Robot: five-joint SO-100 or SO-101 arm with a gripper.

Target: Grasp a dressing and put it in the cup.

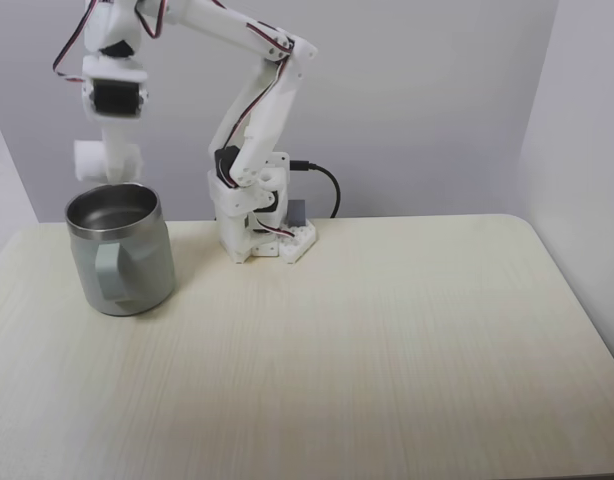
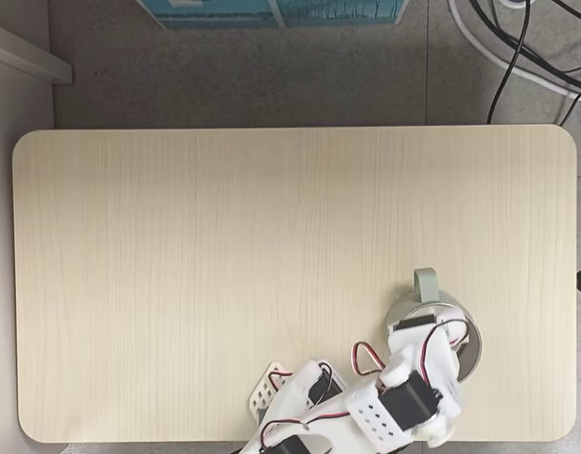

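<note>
The white plastic two-finger gripper (image 1: 109,170) is clamped on the small white soft roll of dressing (image 1: 90,160), hanging just above the rear rim of the brushed stainless-steel mug (image 1: 121,252), roll lying crosswise.

One fixed view stands low at the tabletop's (image 1: 387,340) front edge, facing the arm's base (image 1: 267,235) at the far edge. The other looks straight down from high above. Both share tabletop and cup (image 1: 120,255).
</note>
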